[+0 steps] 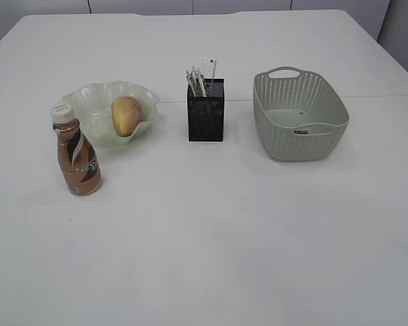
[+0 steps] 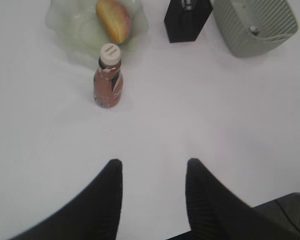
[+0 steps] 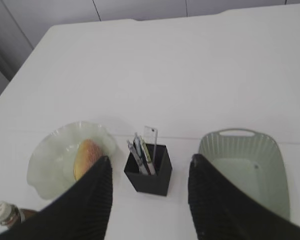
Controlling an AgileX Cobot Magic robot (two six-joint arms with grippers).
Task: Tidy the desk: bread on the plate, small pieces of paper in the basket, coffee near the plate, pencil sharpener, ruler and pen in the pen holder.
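Note:
The bread (image 1: 126, 115) lies on the pale green wavy plate (image 1: 88, 102), also in the left wrist view (image 2: 114, 19) and the right wrist view (image 3: 86, 156). The coffee bottle (image 1: 76, 153) stands upright just in front of the plate, also in the left wrist view (image 2: 108, 77). The black mesh pen holder (image 1: 206, 112) holds pens and a clear ruler (image 3: 151, 142). The grey-green basket (image 1: 299, 115) stands to its right; I see no paper in it. My left gripper (image 2: 152, 165) is open and empty above bare table. My right gripper (image 3: 150, 162) is open and empty, high above the pen holder (image 3: 149, 175). Neither gripper shows in the exterior view.
The white table (image 1: 211, 238) carries only these things. Its far edge and grey cabinet fronts (image 3: 140, 7) show beyond. A seam runs across the table behind the basket.

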